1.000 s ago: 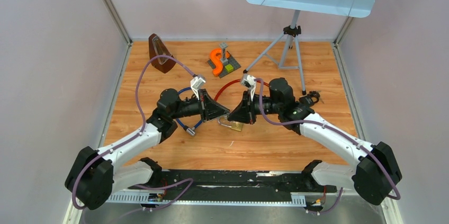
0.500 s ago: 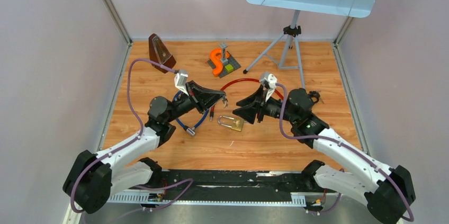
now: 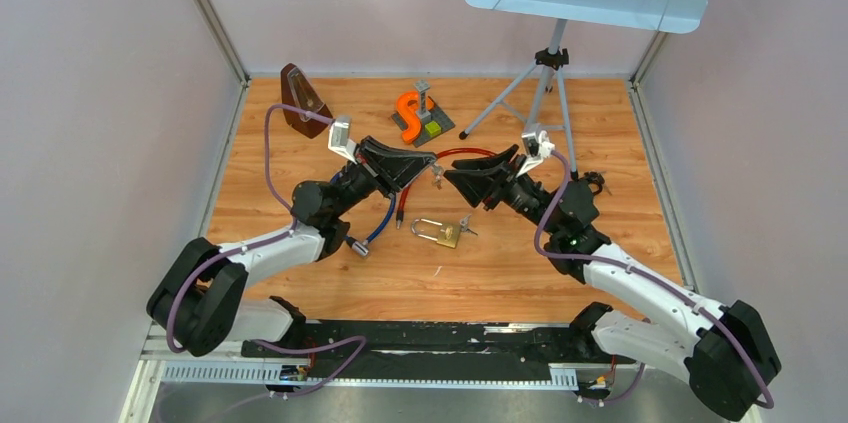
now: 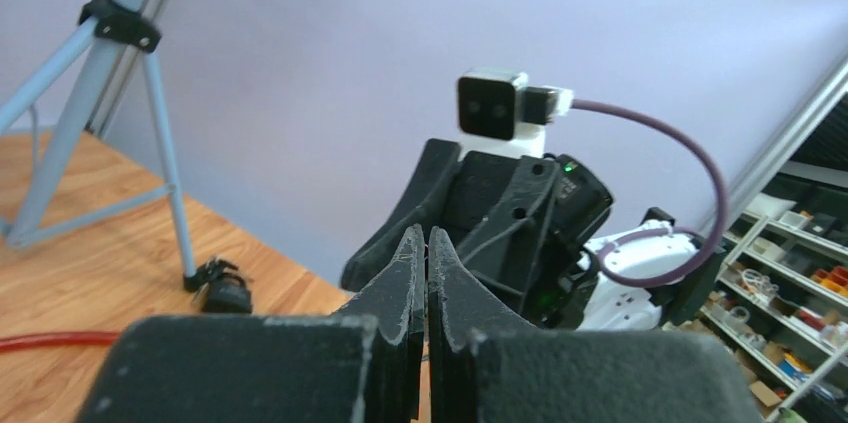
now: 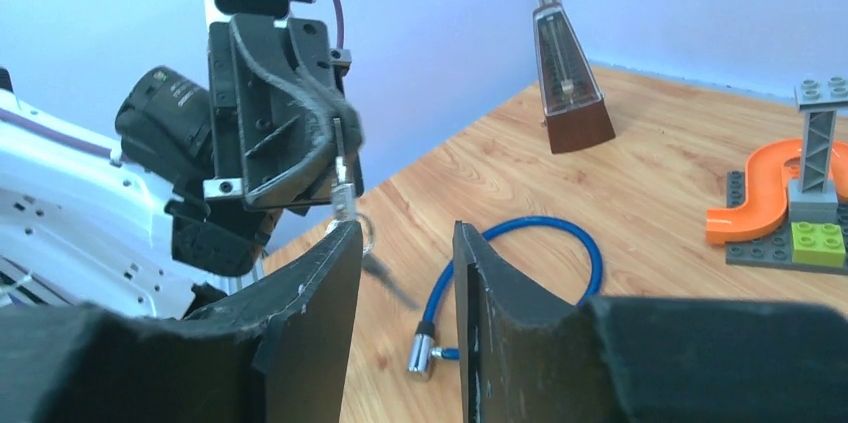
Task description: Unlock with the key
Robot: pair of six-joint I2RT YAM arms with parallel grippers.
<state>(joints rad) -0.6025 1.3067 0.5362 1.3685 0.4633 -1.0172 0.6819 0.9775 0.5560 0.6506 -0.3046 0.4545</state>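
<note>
A brass, silver-shackled padlock is laid flat; beyond it, a key is pinched by the left gripper, while the right gripper is held parted, empty.

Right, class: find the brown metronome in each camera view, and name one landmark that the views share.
Top external: metronome at upper left, left of the orange track.
Left wrist: not in view.
Right wrist: metronome at upper middle, again left of the orange track.
Shared landmark: the left gripper, shut on the key, shows in all three.
</note>
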